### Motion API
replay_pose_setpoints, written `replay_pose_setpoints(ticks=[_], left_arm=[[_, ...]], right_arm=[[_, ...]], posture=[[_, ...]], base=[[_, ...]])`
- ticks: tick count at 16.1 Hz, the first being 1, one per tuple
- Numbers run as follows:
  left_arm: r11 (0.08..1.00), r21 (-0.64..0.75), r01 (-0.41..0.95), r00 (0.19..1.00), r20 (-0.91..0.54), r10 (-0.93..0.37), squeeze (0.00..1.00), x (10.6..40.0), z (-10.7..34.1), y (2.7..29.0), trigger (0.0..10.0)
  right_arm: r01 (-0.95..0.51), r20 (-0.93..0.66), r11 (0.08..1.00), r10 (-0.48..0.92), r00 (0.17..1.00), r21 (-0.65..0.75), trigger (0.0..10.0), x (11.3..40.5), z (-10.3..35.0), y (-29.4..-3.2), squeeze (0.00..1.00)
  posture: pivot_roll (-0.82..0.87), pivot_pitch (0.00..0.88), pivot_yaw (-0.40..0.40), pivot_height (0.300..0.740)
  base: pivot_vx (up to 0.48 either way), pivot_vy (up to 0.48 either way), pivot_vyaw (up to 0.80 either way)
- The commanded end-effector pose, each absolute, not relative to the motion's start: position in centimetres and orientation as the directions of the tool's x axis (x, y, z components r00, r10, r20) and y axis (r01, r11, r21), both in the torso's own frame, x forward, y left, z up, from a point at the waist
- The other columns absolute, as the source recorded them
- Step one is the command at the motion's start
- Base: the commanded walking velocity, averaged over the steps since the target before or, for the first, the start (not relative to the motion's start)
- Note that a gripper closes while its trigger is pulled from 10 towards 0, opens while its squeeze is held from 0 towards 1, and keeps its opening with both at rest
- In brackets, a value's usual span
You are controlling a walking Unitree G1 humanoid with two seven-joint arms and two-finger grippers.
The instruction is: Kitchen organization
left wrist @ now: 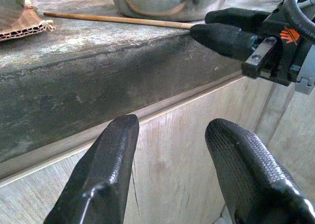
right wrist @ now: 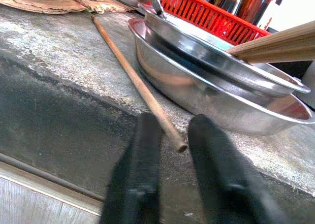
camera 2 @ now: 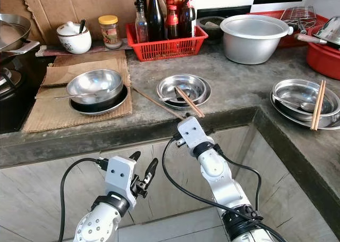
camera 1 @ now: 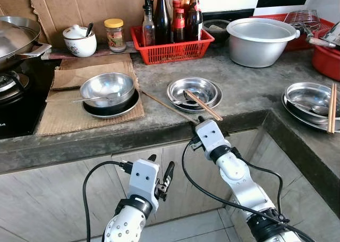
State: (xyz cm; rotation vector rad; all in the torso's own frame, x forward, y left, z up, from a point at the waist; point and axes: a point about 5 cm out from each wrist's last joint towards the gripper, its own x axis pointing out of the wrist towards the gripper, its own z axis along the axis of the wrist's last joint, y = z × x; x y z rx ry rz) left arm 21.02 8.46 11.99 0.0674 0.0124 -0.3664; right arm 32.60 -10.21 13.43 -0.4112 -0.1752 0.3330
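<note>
While a single loose chopstick (right wrist: 135,81) is lying flat on the grey worktop (camera 1: 249,88), running from the cardboard mat (camera 1: 64,117) on the left toward the near edge, the right gripper (right wrist: 172,140) is reaching up to its near tip. Its two black fingers are sitting slightly apart on either side of that tip, and I cannot tell whether they are touching the wood yet. Just beyond the stick, two stacked steel dishes (camera 1: 194,93) are holding a spoon and another pair of chopsticks (camera 1: 203,105) that is sticking out over the rim toward the gripper. Farther left, a steel bowl (camera 1: 106,89) is resting on a dark plate on the cardboard; a red basket of bottles (camera 1: 171,46) is standing at the far side.

The left gripper (camera 1: 161,182) is hanging below the worktop edge in front of the cabinet door, fingers spread and holding nothing.

The tip is thin and round, so a pinch this close to its end is likely risking the stick rolling or flicking off the edge. A rising wrist could also be knocking the overhanging pair out of the dish.
</note>
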Motion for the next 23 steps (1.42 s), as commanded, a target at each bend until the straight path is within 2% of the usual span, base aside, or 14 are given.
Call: replay_pose_setpoints(ticks=[1,9,12,15,19,23], left_arm=[[0.931,0.064,0.359,0.933,-0.011,-0.359,0.00,20.9,12.3,8.3,10.0],[0.933,0.069,0.352,0.936,-0.010,-0.352,0.00,21.1,12.3,8.4,10.0],[0.933,0.070,0.352,0.936,-0.012,-0.352,0.00,21.1,12.3,8.4,10.0],[0.933,0.072,0.351,0.936,-0.015,-0.351,0.00,21.2,12.2,8.4,10.0],[0.934,0.073,0.350,0.937,-0.015,-0.350,0.00,21.2,12.2,8.5,10.0],[0.933,0.076,0.351,0.936,-0.017,-0.351,0.00,21.3,12.2,8.5,10.0]], right_arm=[[-0.283,0.106,0.864,0.355,0.929,-0.416,0.0,32.8,13.7,-10.3,0.00],[-0.292,0.111,0.862,0.367,0.924,-0.415,0.0,32.8,13.8,-10.2,0.00],[-0.423,0.113,0.842,0.481,0.869,-0.335,0.0,31.9,13.8,-9.0,0.00],[-0.476,0.117,0.820,0.532,0.839,-0.318,0.0,31.2,13.9,-8.9,0.00],[-0.415,0.154,0.871,0.463,0.873,-0.264,0.0,30.2,14.3,-10.1,0.00],[-0.425,0.182,0.874,0.470,0.864,-0.236,0.0,29.3,14.7,-9.7,0.00]], posture=[[0.09,0.073,-0.039,0.740],[0.09,0.076,-0.036,0.740],[0.09,0.078,-0.034,0.740],[0.09,0.078,-0.035,0.740],[0.08,0.078,-0.031,0.740],[0.09,0.075,-0.028,0.740]], base=[[0.000,0.000,0.00],[0.000,0.000,0.00],[0.000,0.000,0.00],[0.000,0.000,0.00],[0.000,0.000,0.00],[0.000,0.000,0.00]])
